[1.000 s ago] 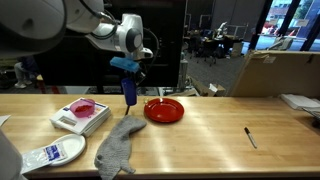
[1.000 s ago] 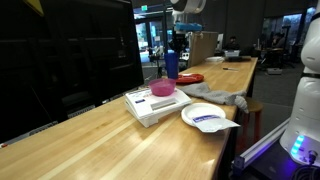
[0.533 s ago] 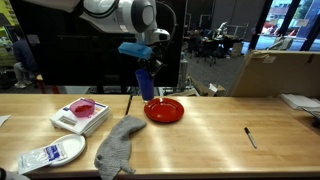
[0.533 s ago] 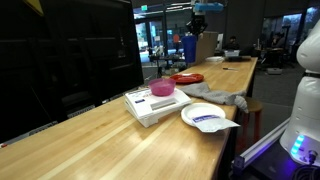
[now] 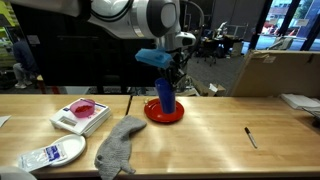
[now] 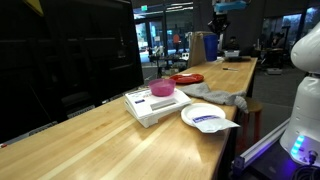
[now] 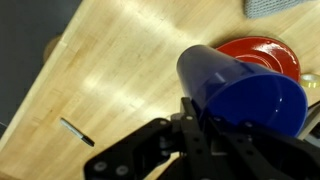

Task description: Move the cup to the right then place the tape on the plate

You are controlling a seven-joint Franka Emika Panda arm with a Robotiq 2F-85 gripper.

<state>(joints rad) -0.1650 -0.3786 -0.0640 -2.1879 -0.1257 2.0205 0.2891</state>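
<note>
We find the cup (image 5: pixel 165 98) clamped in the gripper (image 5: pixel 166 76). The jaws are closed on its upper rim and nothing else is held. In the wrist view the cup (image 7: pixel 240 90) fills the lower right, with its open mouth turned toward the camera and the dark fingers (image 7: pixel 190 125) pressed at its rim.

In an exterior view the cup (image 6: pixel 207 48) hangs upright, clear of the tabletop. The plate (image 6: pixel 187 77) lies lower in that picture. In the wrist view the plate (image 7: pixel 268 52) shows just behind the cup. In an exterior view the cup's base overlaps the plate (image 5: pixel 178 113). We cannot tell from that picture alone whether they touch.

A grey cloth (image 5: pixel 120 146) lies crumpled on the table (image 5: pixel 210 140), near the plate on the camera side. A white plate with a packet (image 5: pixel 52 154) sits by the table's front edge. A flat white box (image 5: pixel 80 118) carrying a pink item stands beside it.

A black pen (image 5: pixel 250 137) lies alone, well apart from the plate. The wrist view shows it (image 7: pixel 76 131) on bare wood.
</note>
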